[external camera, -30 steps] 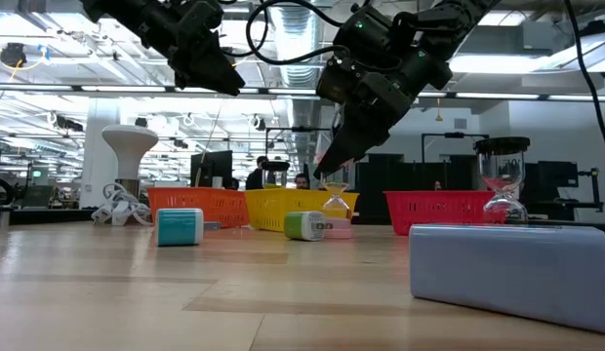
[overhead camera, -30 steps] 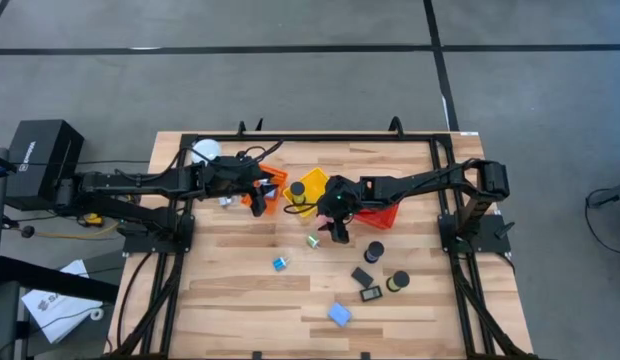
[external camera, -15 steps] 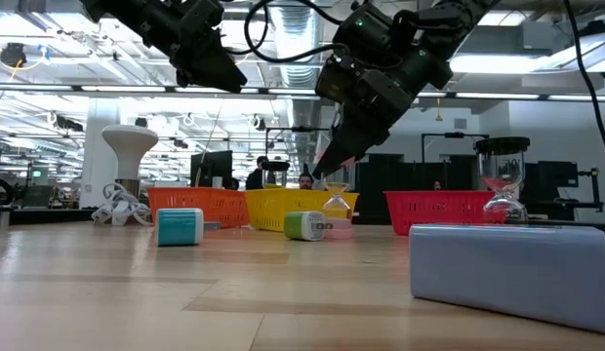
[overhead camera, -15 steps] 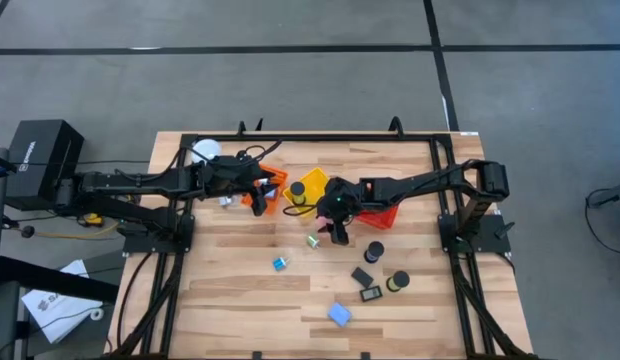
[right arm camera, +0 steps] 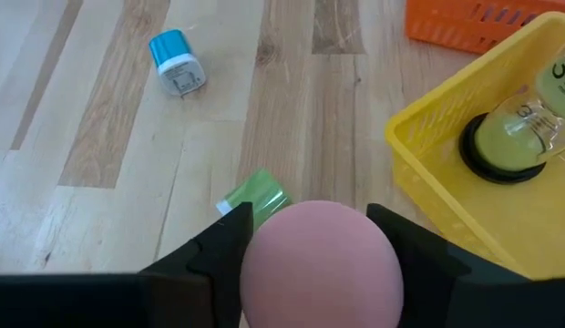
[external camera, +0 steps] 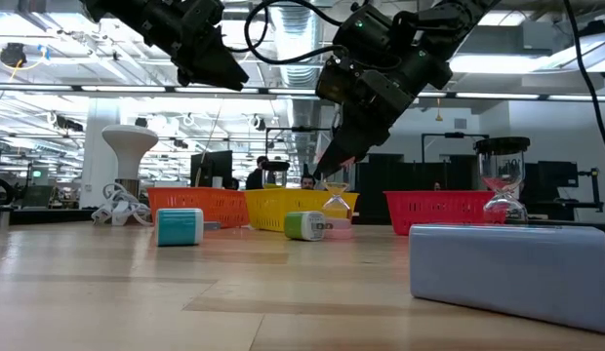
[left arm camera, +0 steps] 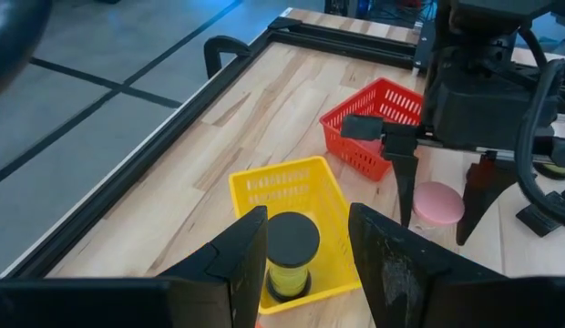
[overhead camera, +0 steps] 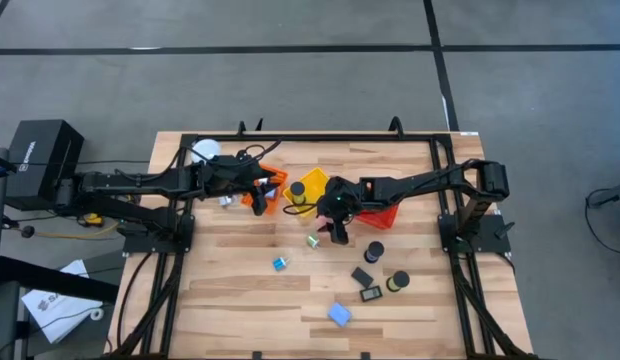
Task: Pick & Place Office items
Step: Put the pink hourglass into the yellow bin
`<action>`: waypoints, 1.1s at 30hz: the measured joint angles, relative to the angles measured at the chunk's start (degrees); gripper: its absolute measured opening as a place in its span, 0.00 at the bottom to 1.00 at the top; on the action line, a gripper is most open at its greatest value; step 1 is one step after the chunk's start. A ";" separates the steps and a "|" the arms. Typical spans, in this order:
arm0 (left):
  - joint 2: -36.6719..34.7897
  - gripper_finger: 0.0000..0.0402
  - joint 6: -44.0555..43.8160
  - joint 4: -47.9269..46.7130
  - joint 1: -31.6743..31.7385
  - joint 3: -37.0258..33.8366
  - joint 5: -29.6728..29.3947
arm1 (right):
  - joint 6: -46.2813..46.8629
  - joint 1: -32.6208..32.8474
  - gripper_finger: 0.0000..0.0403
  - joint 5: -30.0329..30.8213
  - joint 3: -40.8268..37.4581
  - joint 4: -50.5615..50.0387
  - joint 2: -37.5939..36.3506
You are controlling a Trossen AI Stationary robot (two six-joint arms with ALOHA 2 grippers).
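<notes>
Pink hourglass [right arm camera: 321, 264]: clamped between the right gripper [right arm camera: 310, 239] fingers, standing on the table beside the yellow basket [right arm camera: 465, 191].
Handling: judged light, rigid, smooth; grip across its round sides.
Left gripper [left arm camera: 305, 244]: fingers apart, empty, over the orange basket.
Change: none evident; both arms unmoved.

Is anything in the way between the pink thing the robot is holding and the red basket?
Nothing visible blocks it. The right gripper holds the pink hourglass by its top, its base on the table beside the red basket, with only bare table between them. A pink item already lies inside the basket.
</notes>
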 joint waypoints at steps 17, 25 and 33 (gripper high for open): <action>0.00 0.37 0.00 0.66 -0.01 0.00 0.00 | 0.56 -0.39 0.48 0.02 -0.02 -0.24 0.04; 0.00 0.37 0.00 1.32 0.00 0.00 0.00 | 0.86 -0.71 0.46 0.08 -0.02 -0.22 0.04; 0.00 0.37 0.00 1.90 0.00 0.00 -0.02 | 0.39 -0.37 0.50 -0.20 -0.02 -0.26 0.04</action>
